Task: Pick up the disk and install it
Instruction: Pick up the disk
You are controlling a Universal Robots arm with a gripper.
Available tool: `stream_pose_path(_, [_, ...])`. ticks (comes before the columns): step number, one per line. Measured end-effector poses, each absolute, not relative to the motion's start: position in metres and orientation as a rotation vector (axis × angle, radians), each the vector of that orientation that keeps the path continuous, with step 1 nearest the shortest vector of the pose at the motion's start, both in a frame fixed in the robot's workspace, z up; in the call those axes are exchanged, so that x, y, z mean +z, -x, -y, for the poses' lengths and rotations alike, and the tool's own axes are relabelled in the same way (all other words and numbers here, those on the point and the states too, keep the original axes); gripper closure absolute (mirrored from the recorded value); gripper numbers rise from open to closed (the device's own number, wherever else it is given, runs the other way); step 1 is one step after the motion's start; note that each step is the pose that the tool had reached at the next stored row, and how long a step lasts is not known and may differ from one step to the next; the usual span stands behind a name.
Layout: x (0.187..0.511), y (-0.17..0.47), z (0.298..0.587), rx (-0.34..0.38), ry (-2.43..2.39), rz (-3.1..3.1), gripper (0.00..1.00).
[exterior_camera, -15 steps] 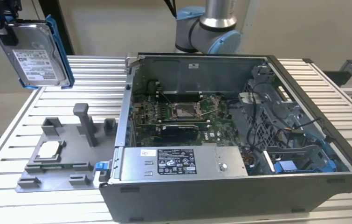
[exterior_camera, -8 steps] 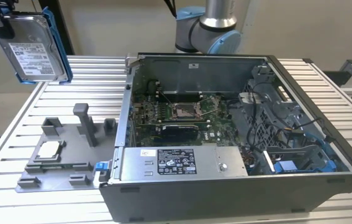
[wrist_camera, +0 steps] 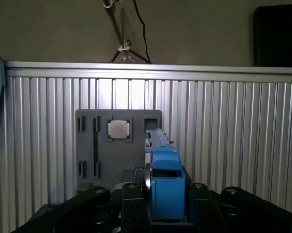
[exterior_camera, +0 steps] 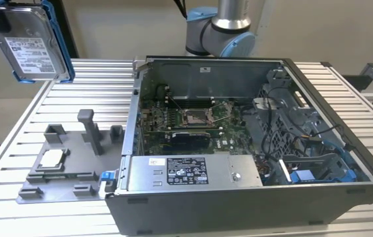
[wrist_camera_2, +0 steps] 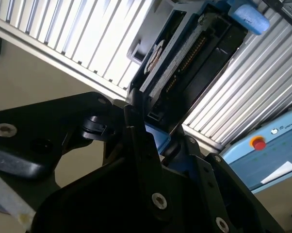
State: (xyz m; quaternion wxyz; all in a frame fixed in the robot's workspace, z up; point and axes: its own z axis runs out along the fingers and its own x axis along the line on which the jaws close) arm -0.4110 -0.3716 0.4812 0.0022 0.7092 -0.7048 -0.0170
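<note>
The disk (exterior_camera: 31, 42), a silver-grey hard drive with a white label and a blue bracket, hangs high in the air at the exterior view's far left, clear of the slatted table. In both wrist views my gripper (wrist_camera: 164, 206) is shut on it. The black fingers (wrist_camera: 131, 194) press on either side of the blue bracket, and the disk (wrist_camera: 163, 170) shows edge-on between them. The second wrist view shows the disk (wrist_camera_2: 185, 53) reaching away from the gripper (wrist_camera_2: 158, 138), connector edge towards the camera.
An open computer case (exterior_camera: 252, 64) lies on the table, with a motherboard (exterior_camera: 193, 118), a grey power-supply box (exterior_camera: 186, 170) and a blue-trimmed bay (exterior_camera: 305, 175) at the exterior view's right. Left of it, a grey fixture (exterior_camera: 74, 185) holds a small square chip (exterior_camera: 51, 159). The arm's base (exterior_camera: 223, 29) rises behind the case.
</note>
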Motion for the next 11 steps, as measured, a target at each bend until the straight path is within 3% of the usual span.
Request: stream_pose_path(11, [0.495, 0.411, 0.372, -0.053, -2.225, 2.211, 1.0])
